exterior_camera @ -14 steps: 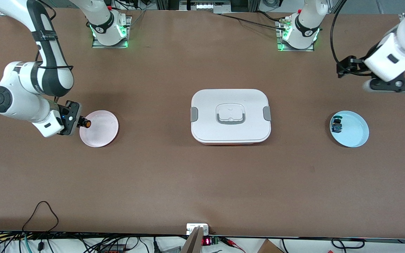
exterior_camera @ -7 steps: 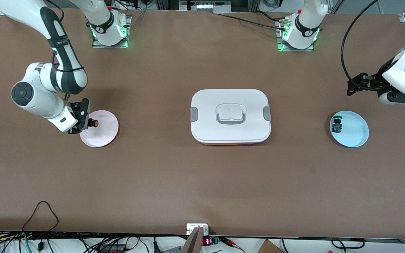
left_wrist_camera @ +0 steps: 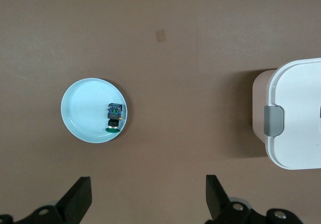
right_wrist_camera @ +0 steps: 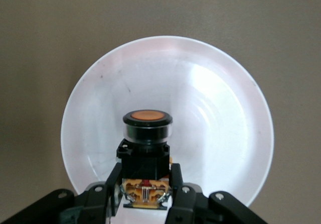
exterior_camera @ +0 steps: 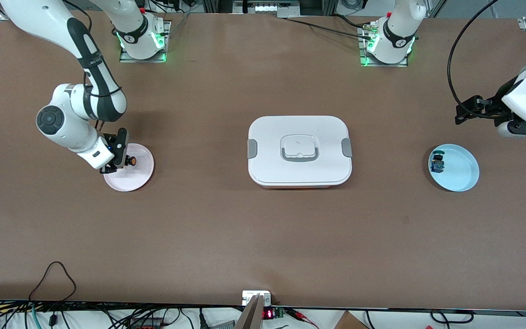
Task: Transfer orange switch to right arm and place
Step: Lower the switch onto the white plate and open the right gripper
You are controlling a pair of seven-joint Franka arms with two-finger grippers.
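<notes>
right tool (exterior_camera: 123, 161) has slid farther in over the pink plate (exterior_camera: 137, 176) | clamped on orange switch (exterior_camera: 130, 160), held between its fingers | left tool (left_wrist_camera: 145, 196) reached out, spread wide, empty, above bench (exterior_camera: 263, 228) by blue plate (exterior_camera: 466, 176)

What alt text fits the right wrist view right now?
The right claw is shut on the orange switch, holding it over the pink plate with its orange button showing. Brown table surrounds the plate.
</notes>
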